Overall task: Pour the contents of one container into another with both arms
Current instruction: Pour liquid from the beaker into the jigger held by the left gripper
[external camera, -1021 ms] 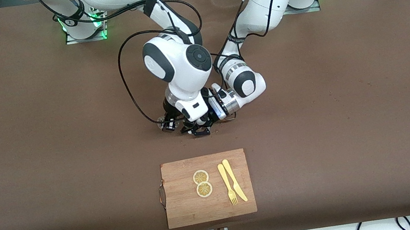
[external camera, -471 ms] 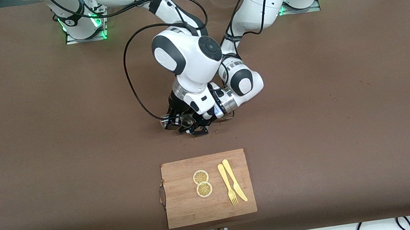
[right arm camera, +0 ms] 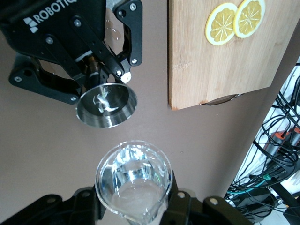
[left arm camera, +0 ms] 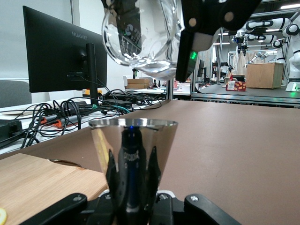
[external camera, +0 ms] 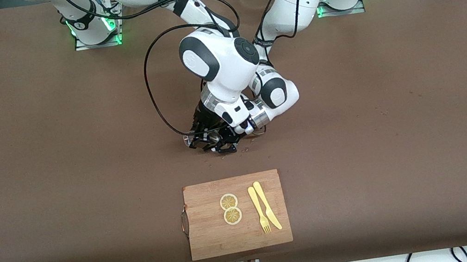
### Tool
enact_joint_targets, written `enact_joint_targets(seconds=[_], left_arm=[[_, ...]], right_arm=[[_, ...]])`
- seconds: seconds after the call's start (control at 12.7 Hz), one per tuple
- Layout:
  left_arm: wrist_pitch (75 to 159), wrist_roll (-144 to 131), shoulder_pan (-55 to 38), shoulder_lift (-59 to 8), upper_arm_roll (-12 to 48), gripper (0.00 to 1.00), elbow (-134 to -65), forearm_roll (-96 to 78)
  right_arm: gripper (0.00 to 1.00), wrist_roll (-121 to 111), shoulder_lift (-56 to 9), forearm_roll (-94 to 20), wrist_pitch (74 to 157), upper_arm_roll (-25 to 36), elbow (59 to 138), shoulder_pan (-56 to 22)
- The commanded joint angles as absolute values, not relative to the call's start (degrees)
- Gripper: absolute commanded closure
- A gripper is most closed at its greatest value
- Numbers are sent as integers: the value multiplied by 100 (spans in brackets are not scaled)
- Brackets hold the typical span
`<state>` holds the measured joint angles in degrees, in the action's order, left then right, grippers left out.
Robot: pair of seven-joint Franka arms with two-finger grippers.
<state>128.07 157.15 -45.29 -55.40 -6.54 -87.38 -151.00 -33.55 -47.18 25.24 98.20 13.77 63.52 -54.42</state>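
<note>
Two of my grippers are working mid-bench, largely hiding each other from the front camera: my left gripper (right arm camera: 101,70), jaws clenched, is grasping a polished metal cone cup (left arm camera: 132,143). My right gripper (right arm camera: 133,204), jaws clamped, is gripping a rounded clear glass (right arm camera: 133,180) over it, just above the cup, farther from that camera than the wooden cutting board (external camera: 236,215).

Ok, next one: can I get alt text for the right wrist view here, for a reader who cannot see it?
The right gripper holds a clear glass cup above a small steel cone-shaped cup gripped by the left gripper, both over the brown table. Beside them lies a wooden cutting board with two lemon slices on it.
</note>
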Motion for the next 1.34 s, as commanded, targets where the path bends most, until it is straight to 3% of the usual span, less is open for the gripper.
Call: enact_joint_targets(seconds=[0.0, 1.26], left_arm=[[12885, 16559, -4702, -5677, -747, 100, -8482, -16374], [12920, 16559, -4887, -5818, -905, 100, -8350, -16699]], right_arm=[[91, -3366, -4878, 2646, 9650, 1476, 6091, -5528], [91, -3366, -5019, 3199, 9562, 1477, 6091, -5660]])
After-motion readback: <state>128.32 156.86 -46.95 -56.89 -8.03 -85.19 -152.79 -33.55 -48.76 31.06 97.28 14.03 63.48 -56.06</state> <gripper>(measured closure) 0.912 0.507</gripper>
